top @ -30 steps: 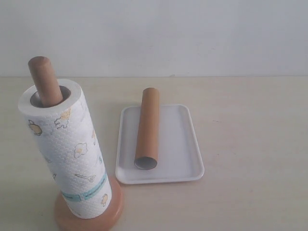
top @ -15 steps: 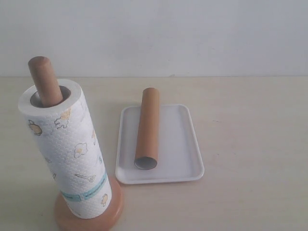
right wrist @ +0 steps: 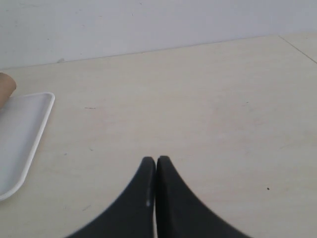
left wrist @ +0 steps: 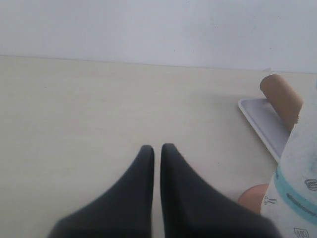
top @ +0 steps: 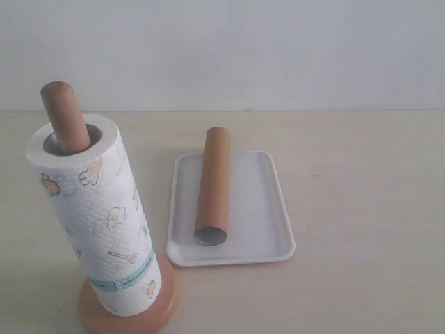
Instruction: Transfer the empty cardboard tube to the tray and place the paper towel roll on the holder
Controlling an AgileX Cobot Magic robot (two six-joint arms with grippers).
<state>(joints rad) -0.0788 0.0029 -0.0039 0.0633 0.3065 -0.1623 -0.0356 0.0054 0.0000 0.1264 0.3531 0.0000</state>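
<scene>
Looks done: light, crushable brown cardboard tube (top: 213, 188) (grip mid-length, gently) lies in the shallow white plastic tray (top: 268, 209) mid-table, soft printed paper towel roll (top: 104, 223) sits on the wooden pole holder (top: 62, 115) near the front-left corner, left gripper (left wrist: 157, 148) and right gripper (right wrist: 156, 159) clenched empty

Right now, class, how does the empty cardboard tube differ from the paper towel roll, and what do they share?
Pose: the cardboard tube lies on its side on the tray; the paper towel roll stands upright on the holder. Look: the tube is plain brown, the roll white with cartoon prints. Girth: the roll is thicker. Both are hollow cylinders.
</scene>
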